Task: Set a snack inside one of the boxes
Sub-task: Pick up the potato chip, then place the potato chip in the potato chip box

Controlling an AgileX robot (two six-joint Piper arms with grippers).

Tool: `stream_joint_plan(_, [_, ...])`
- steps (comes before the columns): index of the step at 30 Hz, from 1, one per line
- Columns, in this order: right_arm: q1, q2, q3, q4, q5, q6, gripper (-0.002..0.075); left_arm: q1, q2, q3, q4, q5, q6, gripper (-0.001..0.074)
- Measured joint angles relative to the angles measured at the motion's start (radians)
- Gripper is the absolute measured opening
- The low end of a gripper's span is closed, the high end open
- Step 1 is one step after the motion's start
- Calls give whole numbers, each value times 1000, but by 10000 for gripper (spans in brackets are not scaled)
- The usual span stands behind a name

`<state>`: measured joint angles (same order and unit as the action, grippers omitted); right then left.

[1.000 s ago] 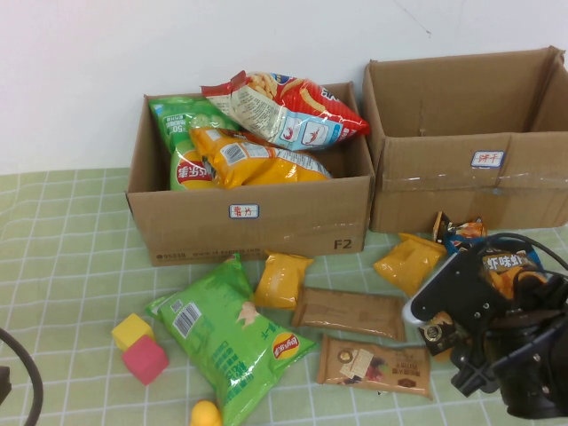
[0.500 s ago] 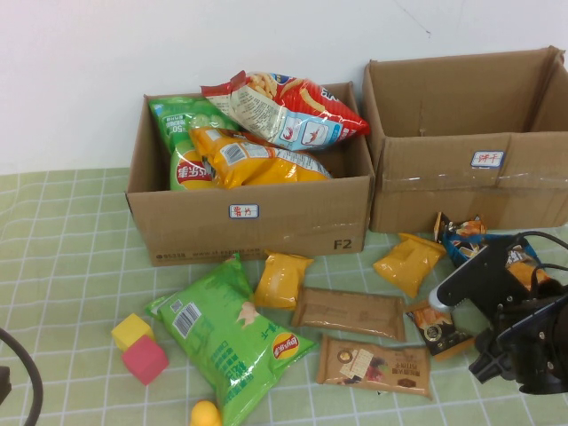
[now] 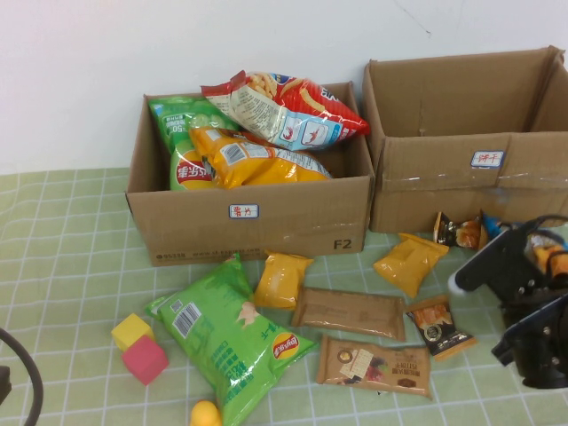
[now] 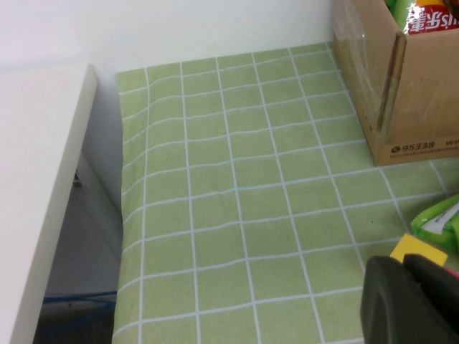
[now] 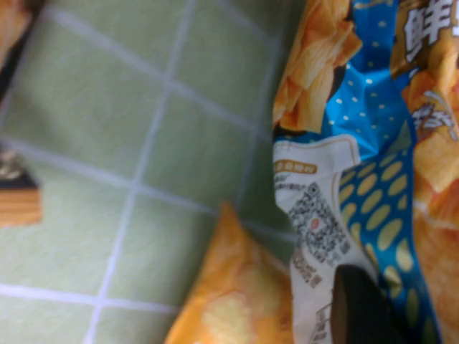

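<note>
A blue and orange chip bag [image 5: 373, 129] lies on the green cloth at the right, in front of the empty right box [image 3: 444, 169]. In the high view my right gripper [image 3: 525, 271] hangs over it and hides most of it. One dark fingertip [image 5: 358, 308] rests against the bag's white label; the jaws are closed on the bag. The left box [image 3: 248, 226] is full of chip bags. My left gripper [image 4: 405, 287] is shut and empty, low over the cloth beside a yellow cube [image 4: 418, 251].
Loose snacks lie in front of the boxes: a green chip bag [image 3: 232, 337], two yellow packets [image 3: 282, 280] [image 3: 408, 262], two brown bars [image 3: 348, 312] [image 3: 375, 366], a small orange packet [image 3: 437, 327]. Yellow and pink cubes [image 3: 138, 346] sit at the left.
My right arm has moved to the right and slightly back, off the small orange packet and over the blue chip bag. The bag has moved to the right too; the other snacks and the left arm have not moved.
</note>
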<state>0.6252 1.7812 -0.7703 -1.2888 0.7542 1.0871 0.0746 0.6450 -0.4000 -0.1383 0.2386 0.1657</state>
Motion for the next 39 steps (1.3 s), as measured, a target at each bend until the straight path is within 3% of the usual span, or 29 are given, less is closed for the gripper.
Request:
stream_joint_plan(3, [0, -47, -4, 0, 9, 0, 184, 0, 0, 0, 0, 0, 0, -2])
stream_joint_plan(10, [0, -184, -5, 9, 4, -8, 39, 0, 0, 0, 0, 0, 0, -2])
stream_joint_plan(18, [12, -327, -4, 62, -68, -12, 27, 0, 0, 0, 0, 0, 0, -2])
stream_joint_plan(25, [118, -455, -30, 61, -228, -137, 26, 0, 0, 0, -13, -1, 0, -3])
stream_joint_plan(32, [177, -447, -199, -112, -569, -184, 26, 0, 0, 0, -22, -2, 0, -2])
stream_joint_plan(39, [179, -216, -495, -375, -607, -205, 26, 0, 0, 0, -24, -2, 0, -2])
